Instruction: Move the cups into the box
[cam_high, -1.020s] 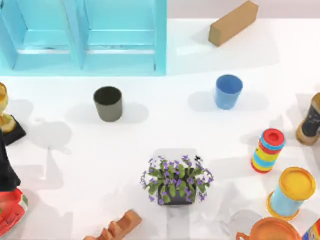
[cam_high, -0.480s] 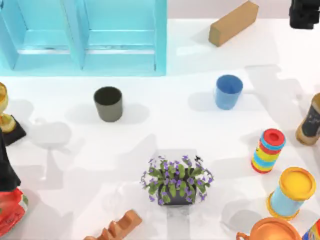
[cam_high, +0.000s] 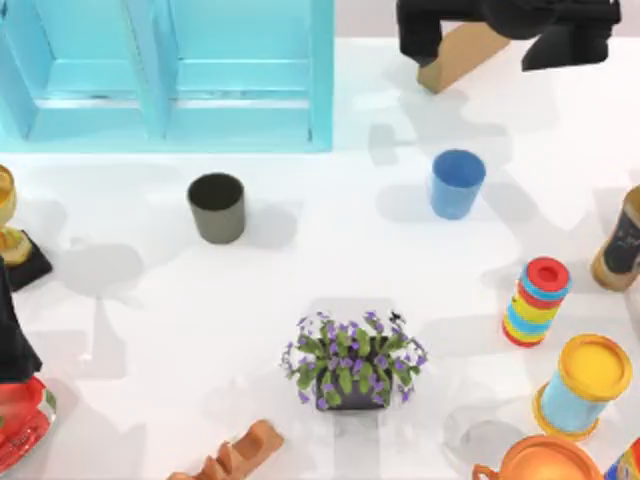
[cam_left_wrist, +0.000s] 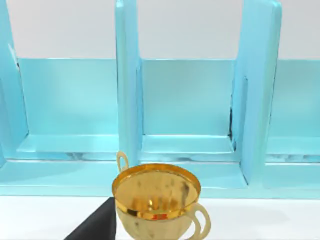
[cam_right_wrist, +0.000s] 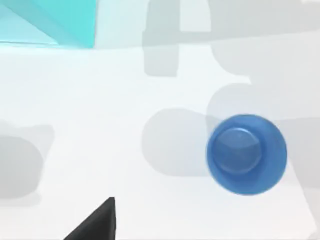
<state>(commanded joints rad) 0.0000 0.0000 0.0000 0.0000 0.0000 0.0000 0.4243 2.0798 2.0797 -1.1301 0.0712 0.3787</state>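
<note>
Our right end effector (cam_high: 500, 25) is at 1 o'clock above the tan block (cam_high: 462, 52); finger state we cannot tell. Blue cup (cam_high: 457, 183) and olive-grey cup (cam_high: 216, 207) stand on the surface, outside the box (cam_high: 320, 75). Risk: an off-centre descent tips the blue cup.

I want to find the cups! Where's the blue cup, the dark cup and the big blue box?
blue cup (cam_high: 457, 183), top view, its side wall.
dark olive-grey cup (cam_high: 216, 207), top view, its inside.
light-blue box (cam_high: 321, 75), top view, its right wall.

White glossy table (cam_high: 150, 330), soft grey shadows across it, pale grey strip beyond its far edge
</note>
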